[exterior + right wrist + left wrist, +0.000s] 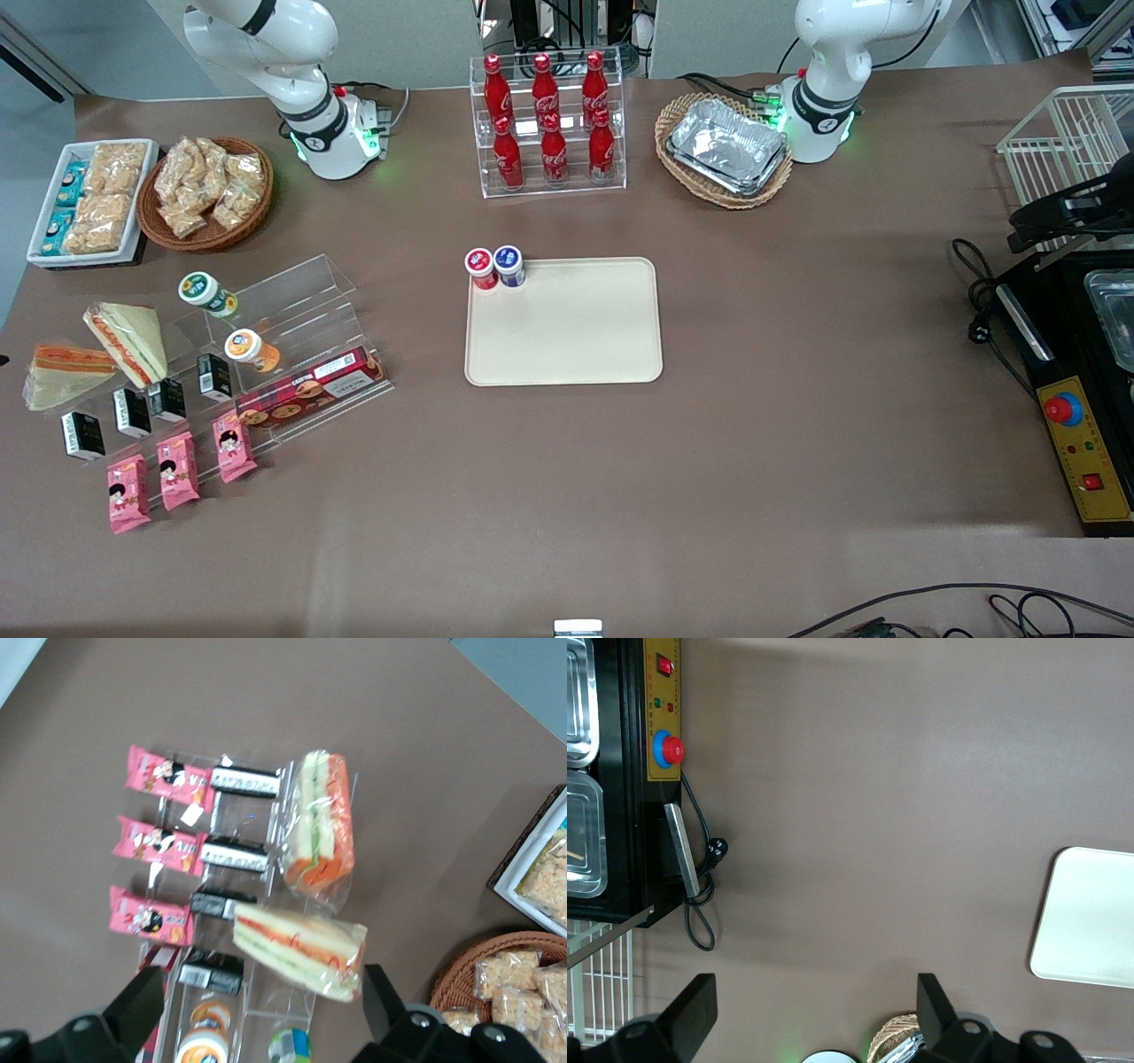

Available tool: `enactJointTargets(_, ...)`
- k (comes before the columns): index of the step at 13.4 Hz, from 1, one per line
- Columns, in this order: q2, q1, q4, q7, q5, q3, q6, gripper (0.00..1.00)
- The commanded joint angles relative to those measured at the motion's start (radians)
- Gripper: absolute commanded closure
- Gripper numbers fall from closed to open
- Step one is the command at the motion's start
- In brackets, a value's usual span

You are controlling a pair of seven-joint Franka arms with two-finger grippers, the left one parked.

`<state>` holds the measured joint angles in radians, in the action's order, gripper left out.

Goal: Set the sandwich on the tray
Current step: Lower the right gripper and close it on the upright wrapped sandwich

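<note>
Presently nothing delivered: sandwich (66, 372) lies toward the working arm's end; tray (576, 337), frame centre, lacks it; gripper (261, 979) hovers above, fingers wide, empty.

The sandwich (64, 373) (322, 826) is a small three-cornered wedge of pale bread in clear wrap, with a mostly orange-red filling, and it lies on its side at the working arm's end of the table. It sits just beside another wedge with red and green stripes, and they may be touching, but that is hard to tell. The tray (576, 337) (1090, 921) is big, flat and cream-colored, with round corners and a low rim, and it lies flat in the middle of the table, well apart from the sandwich.

The gripper (257, 1014) hangs above the sandwich, fingers spread wide and holding nothing.
</note>
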<state>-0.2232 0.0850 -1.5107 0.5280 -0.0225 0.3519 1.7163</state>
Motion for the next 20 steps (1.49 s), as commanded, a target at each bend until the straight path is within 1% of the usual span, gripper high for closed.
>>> enactJointTargets(1, -0.045, 0.036, 0.006, 0.012, 0.012, -0.005, 0.063, 0.00)
enactJointTargets(3, -0.064, 0.062, -0.035, 0.012, 0.006, -0.007, 0.129, 0.00)
enactJointTargets(6, -0.056, 0.064, -0.146, 0.010, 0.009, -0.007, 0.242, 0.00)
enactJointTargets(7, -0.053, 0.062, -0.170, 0.010, 0.012, -0.005, 0.259, 0.00)
enactJointTargets(12, -0.062, 0.064, -0.193, 0.010, 0.012, -0.007, 0.269, 0.00)
enactJointTargets(16, -0.053, 0.067, -0.273, 0.010, 0.012, -0.005, 0.336, 0.00)
enactJointTargets(20, -0.074, 0.084, -0.273, 0.010, 0.012, -0.004, 0.338, 0.00)
